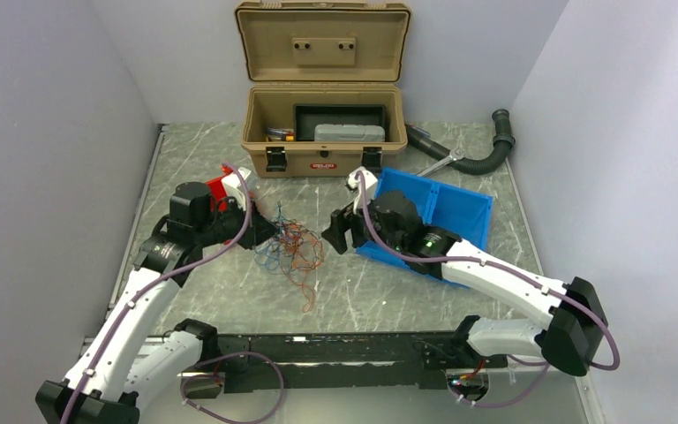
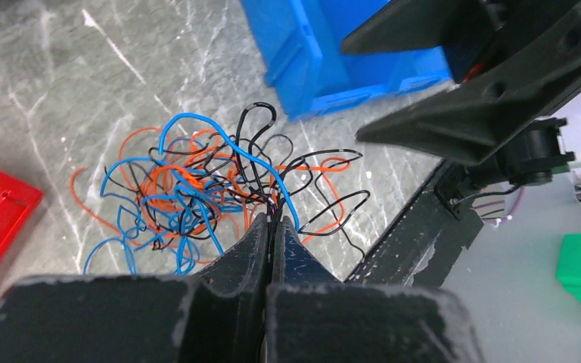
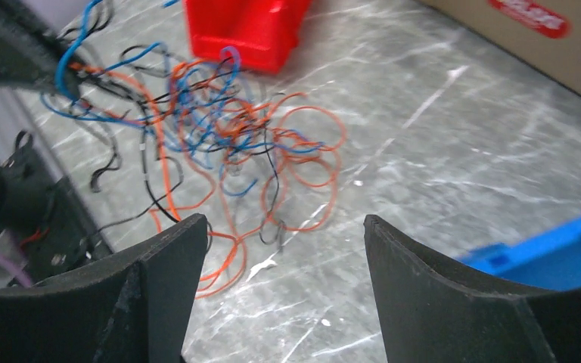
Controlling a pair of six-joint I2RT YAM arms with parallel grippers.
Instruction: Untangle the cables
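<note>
The cables point(image 1: 290, 247) are a small tangle of thin orange, blue and black wires hanging from my left gripper between the two grippers. The tangle also shows in the left wrist view point(image 2: 197, 185) and in the right wrist view point(image 3: 219, 128). My left gripper point(image 1: 269, 228) is at the tangle's left edge; its jaws are shut on a few strands, with black and blue wires running out between the fingertips point(image 2: 257, 227). My right gripper point(image 1: 337, 234) is open and empty, just right of the tangle, with its fingers point(image 3: 174, 249) spread wide above the table.
An open tan toolbox point(image 1: 324, 132) stands at the back. A red bin point(image 1: 221, 190) sits behind the left gripper and a blue bin point(image 1: 459, 208) under the right arm. A black corrugated hose point(image 1: 477, 159) lies at the back right. A black rail point(image 1: 344, 358) runs along the near edge.
</note>
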